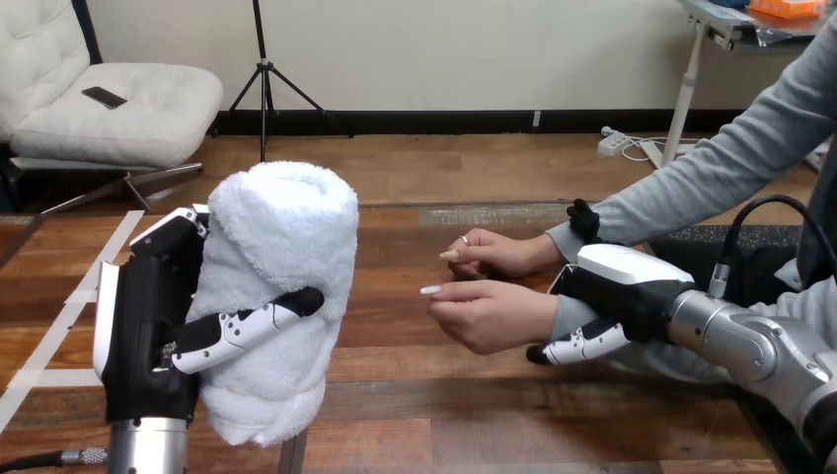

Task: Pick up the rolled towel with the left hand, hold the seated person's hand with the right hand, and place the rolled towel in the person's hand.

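Head view: left hand [148,326], fingers curled round the rolled towel [281,267], left of the person's nearer hand [489,316]; right hand [622,286] grips its wrist [555,314]. Delivery step: towel must reach the palm.

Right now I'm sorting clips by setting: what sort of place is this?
Probably a care-practice tabletop: wooden table, towel in the left hand, right hand round a seated person's wrist.

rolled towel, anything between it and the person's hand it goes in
Nothing visible does. Only bare table lies between the rolled towel in the left hand and the person's nearer hand, held at the wrist by the right hand.
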Motion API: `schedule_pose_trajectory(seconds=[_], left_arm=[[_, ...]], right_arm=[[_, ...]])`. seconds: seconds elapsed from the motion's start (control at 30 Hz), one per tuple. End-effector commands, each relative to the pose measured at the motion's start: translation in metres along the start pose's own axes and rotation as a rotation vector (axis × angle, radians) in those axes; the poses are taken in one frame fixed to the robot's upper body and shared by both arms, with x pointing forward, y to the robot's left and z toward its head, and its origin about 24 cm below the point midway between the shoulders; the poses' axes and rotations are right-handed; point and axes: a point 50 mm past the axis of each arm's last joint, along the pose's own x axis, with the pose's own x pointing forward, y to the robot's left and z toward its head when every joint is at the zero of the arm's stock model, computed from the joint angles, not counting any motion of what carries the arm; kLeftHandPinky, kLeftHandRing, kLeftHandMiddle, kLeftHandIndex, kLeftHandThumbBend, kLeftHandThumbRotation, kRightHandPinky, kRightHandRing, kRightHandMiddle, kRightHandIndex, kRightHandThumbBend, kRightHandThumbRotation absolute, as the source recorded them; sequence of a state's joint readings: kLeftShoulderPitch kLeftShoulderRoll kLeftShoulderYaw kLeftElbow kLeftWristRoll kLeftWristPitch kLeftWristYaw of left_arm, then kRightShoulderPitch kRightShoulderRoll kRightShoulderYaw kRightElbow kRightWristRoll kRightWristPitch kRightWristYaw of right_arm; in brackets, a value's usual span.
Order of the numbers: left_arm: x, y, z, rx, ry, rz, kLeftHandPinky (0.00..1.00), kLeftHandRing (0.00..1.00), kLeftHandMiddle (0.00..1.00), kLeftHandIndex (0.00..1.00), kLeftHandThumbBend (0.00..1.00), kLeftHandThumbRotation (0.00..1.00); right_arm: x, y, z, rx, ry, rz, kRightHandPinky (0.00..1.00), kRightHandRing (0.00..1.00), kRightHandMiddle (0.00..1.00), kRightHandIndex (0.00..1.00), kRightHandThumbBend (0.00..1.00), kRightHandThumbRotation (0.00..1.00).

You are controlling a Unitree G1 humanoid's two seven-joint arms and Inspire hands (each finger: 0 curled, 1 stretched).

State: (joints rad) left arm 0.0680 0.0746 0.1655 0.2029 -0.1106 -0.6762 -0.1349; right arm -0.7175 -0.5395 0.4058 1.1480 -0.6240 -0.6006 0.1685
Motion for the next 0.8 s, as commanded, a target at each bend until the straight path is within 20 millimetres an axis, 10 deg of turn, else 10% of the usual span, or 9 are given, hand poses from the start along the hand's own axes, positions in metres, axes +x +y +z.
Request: schedule_pose_trajectory(seconds=[0.0, 0.77], left_arm=[[0.0236, -0.0050, 0.0175, -0.014, -0.125, -0.015, 0.27, 0.32, 0.38, 0.42, 0.57, 0.00], [0.0240, -0.0058, 0.0171, -0.016, -0.124, -0.017, 0.27, 0.32, 0.38, 0.42, 0.56, 0.00]], right_arm=[[-0.0005, -0.0239, 0.0029, -0.019, -0.023, -0.079, 0.24, 0.26, 0.30, 0.30, 0.58, 0.58], [-0.0010, -0.0269, 0.0040, 0.014, -0.042, -0.093, 0.31, 0.32, 0.35, 0.36, 0.53, 0.58]])
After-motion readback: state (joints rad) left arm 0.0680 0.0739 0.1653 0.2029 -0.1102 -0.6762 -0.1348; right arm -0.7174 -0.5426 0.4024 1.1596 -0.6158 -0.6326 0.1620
